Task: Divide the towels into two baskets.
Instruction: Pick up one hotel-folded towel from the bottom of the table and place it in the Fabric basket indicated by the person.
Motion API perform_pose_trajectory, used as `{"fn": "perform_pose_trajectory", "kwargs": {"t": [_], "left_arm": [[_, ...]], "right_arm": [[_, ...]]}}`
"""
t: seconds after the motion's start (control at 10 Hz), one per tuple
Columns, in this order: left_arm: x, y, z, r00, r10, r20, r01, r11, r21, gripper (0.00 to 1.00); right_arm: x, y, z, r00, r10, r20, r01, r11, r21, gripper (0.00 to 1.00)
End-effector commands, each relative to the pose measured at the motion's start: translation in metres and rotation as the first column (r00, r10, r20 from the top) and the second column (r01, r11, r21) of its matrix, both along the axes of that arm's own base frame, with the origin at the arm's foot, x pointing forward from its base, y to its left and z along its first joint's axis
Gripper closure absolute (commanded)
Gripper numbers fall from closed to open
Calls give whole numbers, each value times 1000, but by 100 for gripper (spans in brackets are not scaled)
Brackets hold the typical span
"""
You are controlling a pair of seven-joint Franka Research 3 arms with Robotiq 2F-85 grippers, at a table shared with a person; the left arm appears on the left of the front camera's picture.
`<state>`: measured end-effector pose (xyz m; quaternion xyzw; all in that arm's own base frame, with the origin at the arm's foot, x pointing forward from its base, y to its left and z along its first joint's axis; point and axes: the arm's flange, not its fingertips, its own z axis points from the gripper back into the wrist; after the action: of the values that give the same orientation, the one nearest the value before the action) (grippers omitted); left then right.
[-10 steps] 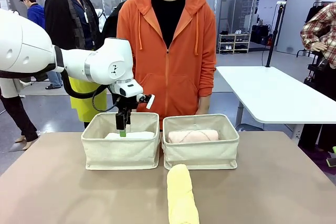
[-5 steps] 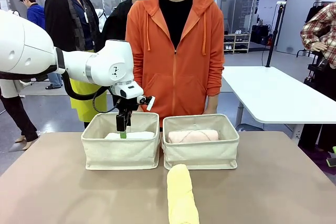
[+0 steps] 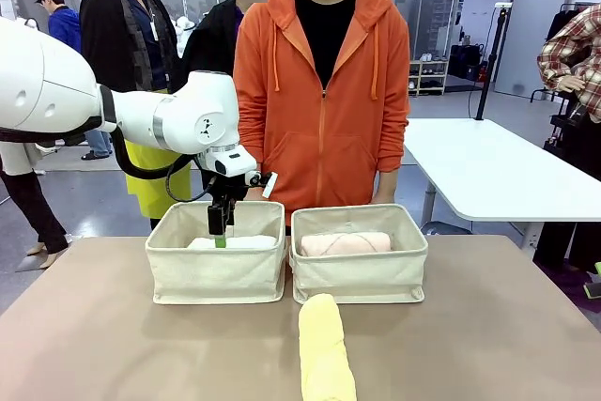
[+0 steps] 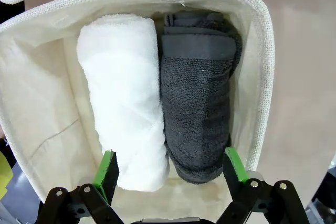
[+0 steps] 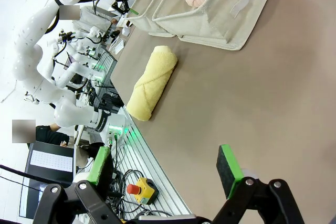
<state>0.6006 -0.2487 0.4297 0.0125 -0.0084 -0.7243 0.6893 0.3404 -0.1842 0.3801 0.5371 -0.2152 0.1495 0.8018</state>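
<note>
My left gripper point(image 3: 219, 228) hangs open just above the left basket point(image 3: 216, 274), empty. Between its green fingers point(image 4: 108, 167) the left wrist view looks down on a white towel point(image 4: 123, 114) and a dark grey towel point(image 4: 197, 108) lying side by side in that basket point(image 4: 262, 77). A pink towel point(image 3: 345, 243) lies in the right basket point(image 3: 359, 279). The pale yellow towel point(image 3: 325, 349) rests on the table in front of the baskets, pointing toward me. My right gripper point(image 5: 164, 163) is open and empty above bare table, well away from the yellow towel point(image 5: 152, 82) and the basket point(image 5: 220, 24).
A person in an orange hoodie point(image 3: 324, 110) stands close behind the baskets, arms down. The brown table point(image 3: 113, 345) has free room left and right of the yellow towel. A red emergency button point(image 5: 140, 188) sits past the table's near edge.
The person in orange has shifted a little to the right. My left gripper has stayed open over the left basket, almost still.
</note>
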Motion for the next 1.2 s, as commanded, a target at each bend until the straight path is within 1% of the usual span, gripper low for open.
{"fn": "perform_pose_trajectory", "kwargs": {"t": [0.0, 0.1, 0.2, 0.3, 0.4, 0.5, 0.6, 0.7, 0.8, 0.9, 1.0, 1.1], "left_arm": [[0, 1, 1, 1000, 0, 2, 0, 1000, 0, 0], [0, 0, 0, 1000, 0, 0, 0, 1000, 0, 0], [-16, 19, 18, 996, 42, -74, -48, 996, -79, 0], [-37, 44, 39, 992, 63, -105, -79, 985, -154, 0], [-64, 76, 59, 987, 67, -146, -104, 958, -266, 0], [-88, 102, 76, 982, 95, -163, -147, 929, -340, 0], [-116, 128, 80, 959, 129, -251, -223, 892, -392, 0], [-141, 160, 78, 928, 162, -335, -309, 836, -454, 0], [-169, 204, 75, 895, 231, -380, -415, 743, -525, 0], [-195, 240, 70, 854, 279, -439, -503, 661, -558, 0], [-219, 275, 64, 790, 330, -516, -600, 588, -543, 0], [-240, 308, 57, 743, 349, -571, -661, 518, -543, 0]], "right_arm": [[-2, -1, 4, 1000, 2, -12, -2, 1000, -6, 0], [-2, -1, 4, 1000, 2, -12, -2, 1000, -6, 0], [-2, -1, 4, 1000, 2, -12, -2, 1000, -6, 0], [-2, -1, 4, 1000, 2, -12, -2, 1000, -6, 0], [-2, -1, 4, 1000, 2, -12, -2, 1000, -6, 0], [-2, -1, 4, 1000, 2, -12, -2, 1000, -6, 0], [-2, -1, 4, 1000, 2, -12, -2, 1000, -6, 0], [-2, -1, 4, 1000, 2, -12, -2, 1000, -6, 0], [-2, -1, 4, 1000, 2, -12, -2, 1000, -6, 0], [-2, -1, 4, 1000, 2, -12, -2, 1000, -6, 0], [-2, -1, 4, 1000, 2, -12, -2, 1000, -6, 0], [-2, -1, 4, 1000, 2, -12, -2, 1000, -6, 0]]}}
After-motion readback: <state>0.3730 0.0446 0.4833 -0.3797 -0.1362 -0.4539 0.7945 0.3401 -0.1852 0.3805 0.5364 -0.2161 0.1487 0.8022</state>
